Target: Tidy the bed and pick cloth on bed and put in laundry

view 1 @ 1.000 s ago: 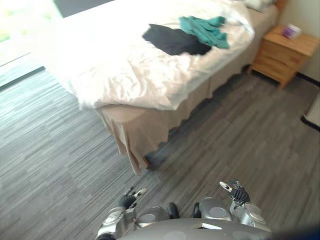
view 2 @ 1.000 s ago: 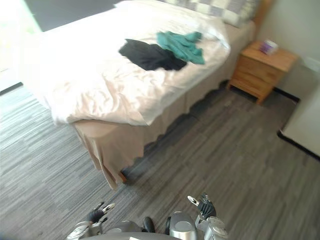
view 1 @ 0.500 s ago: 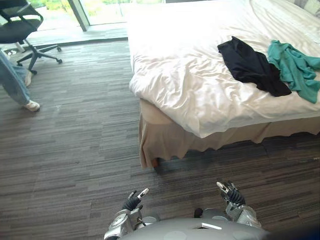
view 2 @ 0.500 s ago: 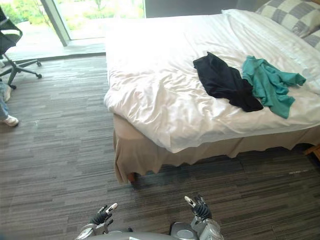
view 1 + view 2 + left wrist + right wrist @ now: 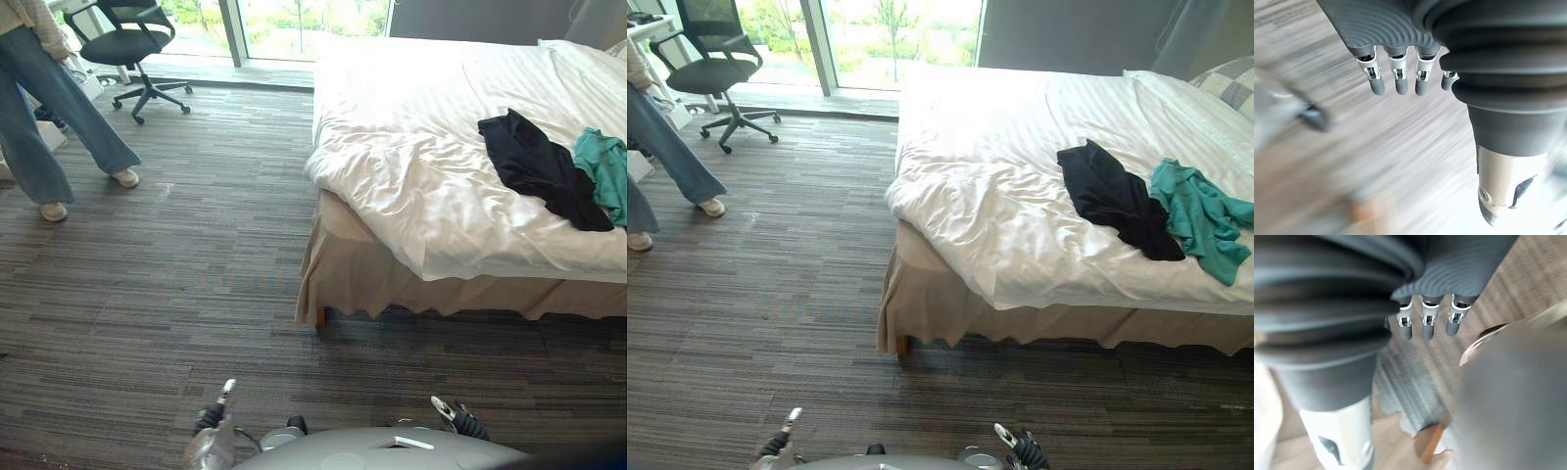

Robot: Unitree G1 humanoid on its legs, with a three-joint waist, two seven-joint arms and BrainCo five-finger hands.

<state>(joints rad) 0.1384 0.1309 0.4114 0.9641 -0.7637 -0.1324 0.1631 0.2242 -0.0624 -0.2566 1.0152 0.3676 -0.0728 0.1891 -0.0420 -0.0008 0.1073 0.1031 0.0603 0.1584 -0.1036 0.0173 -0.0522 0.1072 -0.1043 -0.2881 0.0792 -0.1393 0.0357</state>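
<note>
Black crumpled cloth [image 5: 1114, 199] and teal crumpled cloth [image 5: 1201, 217] are laid side by side on the white-quilted bed [image 5: 999, 166], well apart from both hands. The left hand [image 5: 1397, 83] and right hand [image 5: 1423, 327] are held low, fingers straight, nothing grasped. The bedside should be approached squarely first; where laundry goes cannot be told.

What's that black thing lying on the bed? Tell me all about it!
The black cloth is a soft, crumpled garment, plain and dark. It lies spread out slantwise on the white cover of the bed, close to the near side edge, narrower at its far end. One side meets the teal cloth beside it. Nothing holds it.
</note>
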